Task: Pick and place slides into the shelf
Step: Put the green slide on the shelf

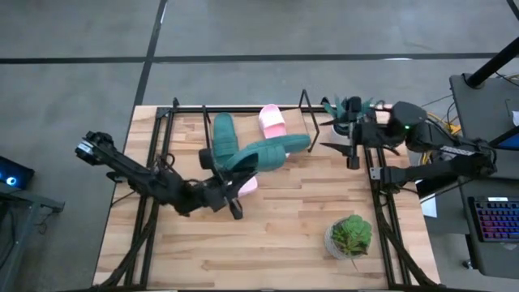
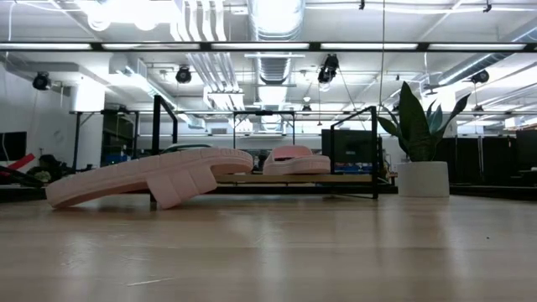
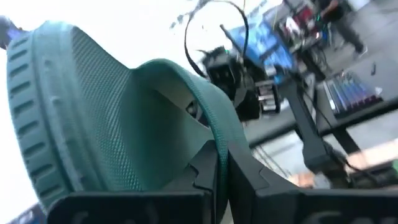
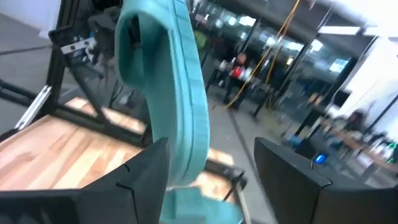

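My left gripper (image 1: 235, 180) (image 3: 222, 180) is shut on a dark teal slide (image 1: 272, 152) (image 3: 93, 118) and holds it above the table in front of the shelf (image 1: 243, 108) (image 2: 294, 178). My right gripper (image 1: 320, 135) (image 4: 211, 180) is open, its fingertips just short of that slide's free end (image 4: 180, 93). A second teal slide (image 1: 223, 136) and a pink slide (image 1: 272, 122) (image 2: 294, 159) lie on the shelf's board. The other pink slide (image 1: 248, 184) (image 2: 151, 180) sits tilted on the table, resting on one end and its strap. My left gripper pinches the teal slide's strap (image 3: 214, 137) at its edge between the two fingers (image 3: 255, 183). The slide is lifted clear of the table and reaches toward the right arm. My right gripper: the slide's end lies close by one finger (image 4: 146, 171) but doesn't touch it.
A small potted plant (image 1: 350, 235) stands on the table's near right part. A taller plant in a white pot (image 1: 353, 109) (image 2: 419, 143) stands by the shelf's right end. Black arm-mount frames (image 1: 154, 154) run along both table sides. Bare wood lies near the front edge.
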Tool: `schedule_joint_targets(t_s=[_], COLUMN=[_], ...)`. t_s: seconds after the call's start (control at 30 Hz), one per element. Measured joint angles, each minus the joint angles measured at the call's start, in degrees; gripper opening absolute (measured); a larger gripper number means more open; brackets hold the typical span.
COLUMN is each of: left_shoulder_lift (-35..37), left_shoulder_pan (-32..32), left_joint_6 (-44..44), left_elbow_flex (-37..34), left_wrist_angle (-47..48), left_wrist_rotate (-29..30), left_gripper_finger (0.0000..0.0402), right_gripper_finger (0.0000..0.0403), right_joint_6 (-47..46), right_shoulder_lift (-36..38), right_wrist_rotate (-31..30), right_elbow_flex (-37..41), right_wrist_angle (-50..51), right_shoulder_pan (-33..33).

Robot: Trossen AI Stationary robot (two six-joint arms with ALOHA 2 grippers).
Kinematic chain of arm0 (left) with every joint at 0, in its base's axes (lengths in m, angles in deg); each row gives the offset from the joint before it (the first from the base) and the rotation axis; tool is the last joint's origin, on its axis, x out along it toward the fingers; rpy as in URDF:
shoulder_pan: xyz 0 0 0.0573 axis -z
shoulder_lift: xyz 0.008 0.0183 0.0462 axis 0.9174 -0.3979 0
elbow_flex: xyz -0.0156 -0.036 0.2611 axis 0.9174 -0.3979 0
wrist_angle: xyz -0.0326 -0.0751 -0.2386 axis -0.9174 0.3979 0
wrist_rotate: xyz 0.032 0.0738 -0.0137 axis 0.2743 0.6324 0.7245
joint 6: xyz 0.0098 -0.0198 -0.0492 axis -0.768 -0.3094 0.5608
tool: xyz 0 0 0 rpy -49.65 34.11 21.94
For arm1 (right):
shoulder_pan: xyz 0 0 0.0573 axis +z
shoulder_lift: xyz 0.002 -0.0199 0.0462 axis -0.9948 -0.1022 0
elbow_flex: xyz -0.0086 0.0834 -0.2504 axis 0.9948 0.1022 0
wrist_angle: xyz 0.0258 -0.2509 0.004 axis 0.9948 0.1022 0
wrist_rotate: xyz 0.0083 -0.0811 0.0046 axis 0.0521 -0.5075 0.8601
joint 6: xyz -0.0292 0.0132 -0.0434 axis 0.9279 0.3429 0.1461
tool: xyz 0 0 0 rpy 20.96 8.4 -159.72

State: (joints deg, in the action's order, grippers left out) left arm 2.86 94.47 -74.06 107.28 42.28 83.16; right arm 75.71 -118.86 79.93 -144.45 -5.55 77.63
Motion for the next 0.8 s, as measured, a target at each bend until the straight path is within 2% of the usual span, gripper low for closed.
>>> schedule_joint_targets(t_s=[0.13,0.3,0.53,0.67,0.8], left_shoulder_lift=[0.2,0.9,0.9,0.8,0.6], left_shoulder_pan=[0.0,-0.6,-0.9,-1.2,-1.4], left_joint_6=[-4.1,-4.5,-8.6,-9.4,-10.1], left_elbow_flex=[-3.1,-4.7,-4.8,-4.9,-5.6], left_wrist_angle=[-5.8,-7.5,-9.6,-9.3,-9.2], left_wrist_rotate=[-5.0,-8.5,-10.1,-10.2,-13.1], left_gripper_finger=[0.0,0.0,0.0,0.0,0.0], right_gripper_finger=[0.0224,0.0224,0.0224,0.0224,0.0224], right_joint_6=[0.8,0.6,-0.9,-1.0,-1.1], right_shoulder_lift=[4.4,6.1,3.7,1.6,-1.1], right_wrist_rotate=[0.1,5.4,5.5,8.3,10.5], right_elbow_flex=[5.4,11.1,11.0,10.2,8.5], right_wrist_angle=[-7.6,-17.8,-13.7,-14.4,-14.5], right_shoulder_pan=[0.0,0.0,0.0,0.0,0.0])
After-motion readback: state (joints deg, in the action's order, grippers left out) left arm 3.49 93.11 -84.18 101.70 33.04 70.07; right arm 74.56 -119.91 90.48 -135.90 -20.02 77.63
